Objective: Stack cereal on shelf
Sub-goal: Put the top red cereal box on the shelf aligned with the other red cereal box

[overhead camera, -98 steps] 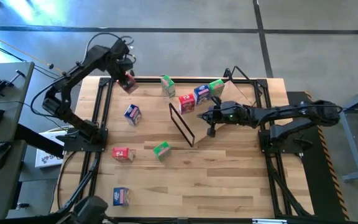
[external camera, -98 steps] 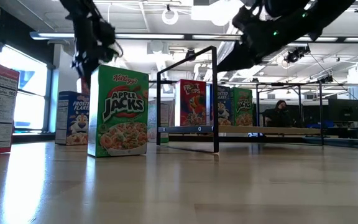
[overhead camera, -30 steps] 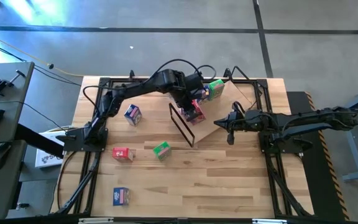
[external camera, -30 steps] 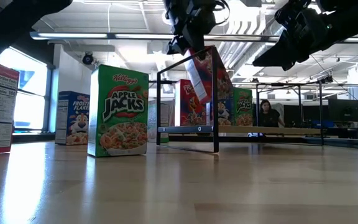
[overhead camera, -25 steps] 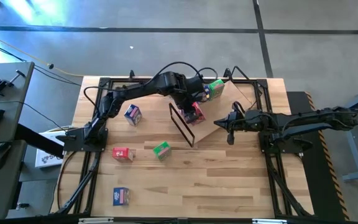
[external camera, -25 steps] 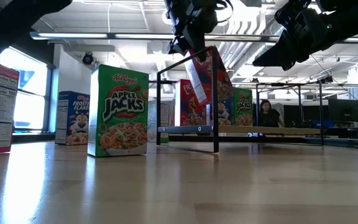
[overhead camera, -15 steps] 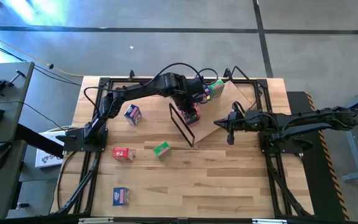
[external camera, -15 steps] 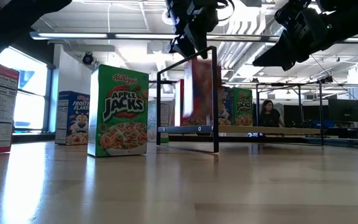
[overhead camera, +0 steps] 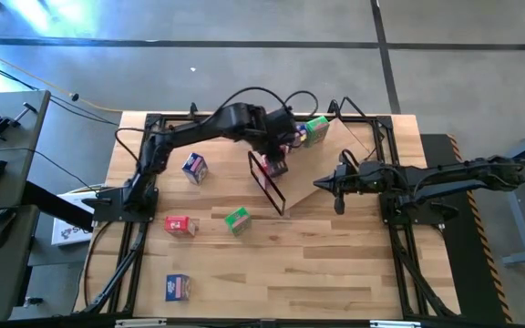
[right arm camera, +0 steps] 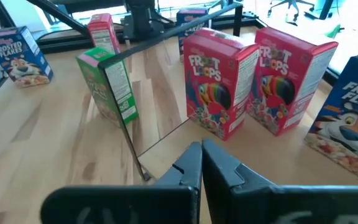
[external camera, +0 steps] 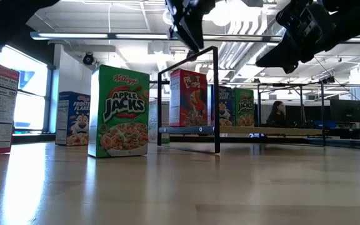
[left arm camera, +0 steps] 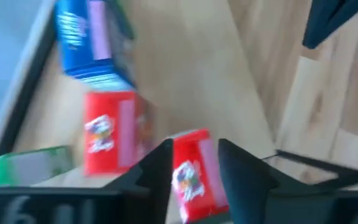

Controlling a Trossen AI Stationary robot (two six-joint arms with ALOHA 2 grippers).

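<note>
Two red cereal boxes (right arm camera: 219,84) stand on the shelf (overhead camera: 358,141) — left gripper (overhead camera: 276,157) spread above, right gripper (right arm camera: 201,163) closed.

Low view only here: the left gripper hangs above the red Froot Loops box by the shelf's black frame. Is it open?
Observer: Yes. The left wrist view shows the left gripper open, the Froot Loops box beyond its fingers.
Operator: And the right arm?
Observer: The right gripper is at the edge of the shelf; its wrist view shows it shut and empty.
Operator: Boxes off the shelf?
Observer: Four in the high view: rear blue box, red box, green box, front blue box.
</note>
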